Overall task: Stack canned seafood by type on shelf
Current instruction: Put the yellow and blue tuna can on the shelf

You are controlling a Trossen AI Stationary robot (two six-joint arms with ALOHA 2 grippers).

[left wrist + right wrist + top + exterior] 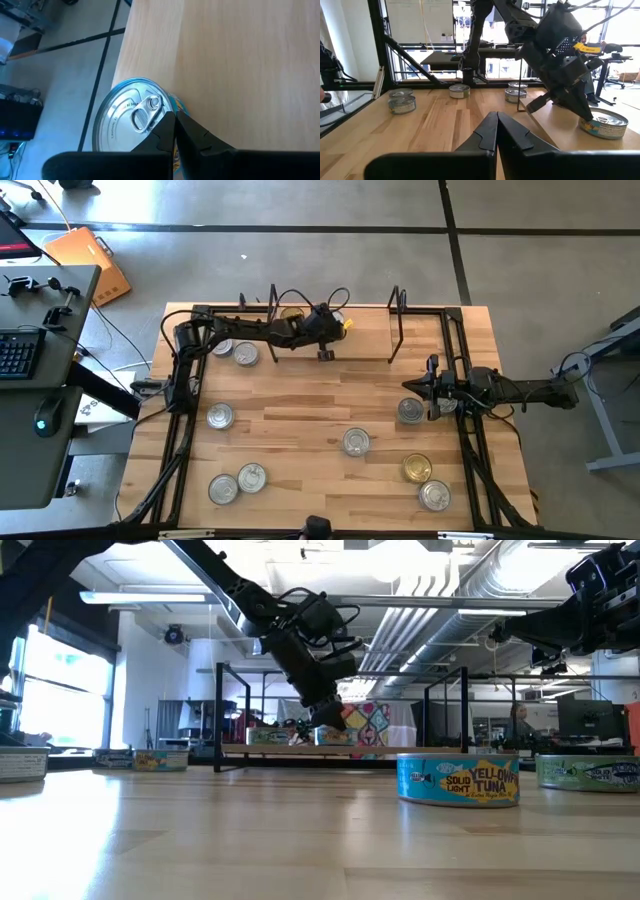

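Note:
The shelf [360, 342], a light board between two black wire uprights, stands at the table's far edge. A silver-lidded can [125, 120] with a blue label side stands on its base on the shelf, by the board's far edge. My left gripper [173, 117], shut, slants down onto this can [605, 124]. Another can [290, 313] sits on the shelf to its left. Several more cans lie scattered on the table, such as a silver one [356, 442] and a gold-lidded one [416, 469]. My right gripper [496, 120] waits shut at the table's right side [430, 388]. My left gripper's shut fingertips [586, 118] meet the can at the lid's rim [167, 111], beside the pull tab. They slant down from the table's left. The can stays flat on the shelf board. Whether they press on it or only touch it, I cannot tell.
Two cans [245, 355] sit under the left arm by the shelf's left upright [273, 305]. A tuna can [458, 780] lies mid-table, and one [410, 411] lies just before my right gripper. Black frame rails [180, 440] run along both table sides.

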